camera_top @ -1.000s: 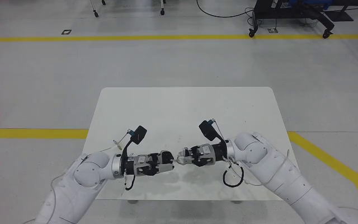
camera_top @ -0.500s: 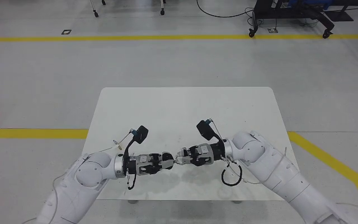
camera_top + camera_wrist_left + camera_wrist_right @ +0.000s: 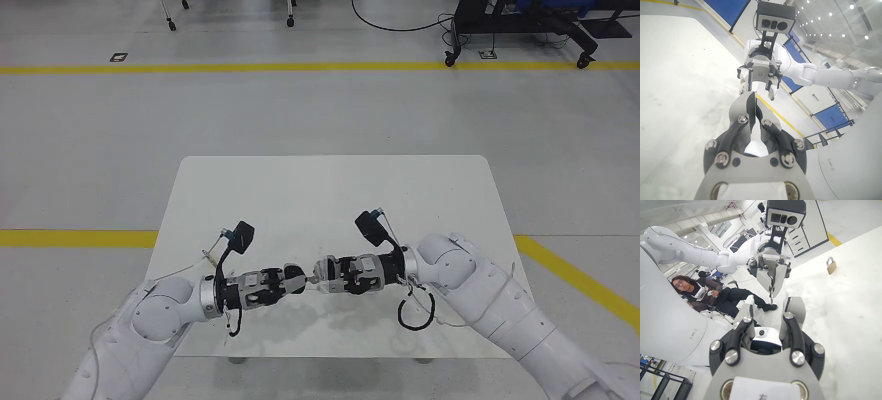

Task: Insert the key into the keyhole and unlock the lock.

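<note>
The left claw [image 3: 755, 98] is clenched on the key [image 3: 771, 295], pinching its thin blade so that the broad head sticks straight out past the fingertips. The key's long axis runs along the line joining the two claws, roughly level with the table [image 3: 420, 190], and its free end points at the right claw [image 3: 770, 307]. That claw faces the key head-on with its fingers spread and nothing between them. One finger sits on either side of the key's head, near it but seemingly not touching. Of the two arms, the right is therefore the one placed to take the key, and the next move probably depends on its fingers closing square across the head, not along it. The padlock [image 3: 831, 266] rests on the table well apart from the key, beyond the left claw and off to one side of the key's line. Its shackle points away from the key and its brass body is nearer. Which way the keyhole faces cannot be made out, so the key is not yet aimed at the padlock.
</note>
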Tool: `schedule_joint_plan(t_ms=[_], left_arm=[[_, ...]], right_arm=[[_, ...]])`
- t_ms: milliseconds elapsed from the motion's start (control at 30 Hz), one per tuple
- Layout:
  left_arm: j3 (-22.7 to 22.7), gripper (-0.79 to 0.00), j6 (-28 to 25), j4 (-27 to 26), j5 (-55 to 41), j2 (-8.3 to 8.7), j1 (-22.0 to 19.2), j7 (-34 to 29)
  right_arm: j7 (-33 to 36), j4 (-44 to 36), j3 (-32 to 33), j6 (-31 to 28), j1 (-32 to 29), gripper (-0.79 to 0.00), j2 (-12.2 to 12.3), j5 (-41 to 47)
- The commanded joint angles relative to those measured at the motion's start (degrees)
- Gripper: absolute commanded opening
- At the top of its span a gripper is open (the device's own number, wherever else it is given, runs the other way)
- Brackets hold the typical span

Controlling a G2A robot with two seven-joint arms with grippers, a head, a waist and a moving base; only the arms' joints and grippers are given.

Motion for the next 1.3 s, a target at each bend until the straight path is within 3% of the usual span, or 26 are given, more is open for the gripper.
schedule_joint_plan(t_ms=[0,367,500,833,867,900,1100,1267], left_arm=[[-0.1,-0.785,0.1,-0.3,0.3,0.02,0.3,0.3],[-0.2,-0.785,0.8,-1.3,1.4,0.05,1.0,1.6],[0.2,-0.785,1.1,-1.3,1.5,-0.03,0.8,1.6],[0.8,-0.785,0.9,-0.1,1.9,-0.13,0.5,1.3],[0.8,-0.449,0.9,-0.1,2.3,-0.13,0.4,1.3],[0.9,0.0,1.0,-0.1,2.5,-0.13,0.5,1.3],[-0.3,0.0,0.4,-0.1,2.5,0.12,1.1,1.9],[-4.2,0.0,-1.0,-0.5,1.1,0.94,2.9,2.3]], right_arm=[[0.0,0.0,0.0,0.0,-0.1,-0.493,0.0,0.0],[0.0,0.2,-1.4,0.0,0.8,-0.619,-0.3,-0.3],[0.0,0.6,-2.3,0.0,1.4,-0.785,-0.5,-0.2],[0.0,1.1,-2.9,0.0,2.1,-0.785,-0.8,-0.1],[0.0,1.2,-2.8,0.0,2.1,-0.785,-0.8,-0.2],[0.0,1.2,-2.7,0.0,2.0,-0.785,-0.8,-0.3],[0.0,1.5,-2.0,0.0,1.7,-0.785,-0.7,-0.6],[0.0,1.5,-0.3,0.0,0.7,-0.785,-0.4,0.1]])
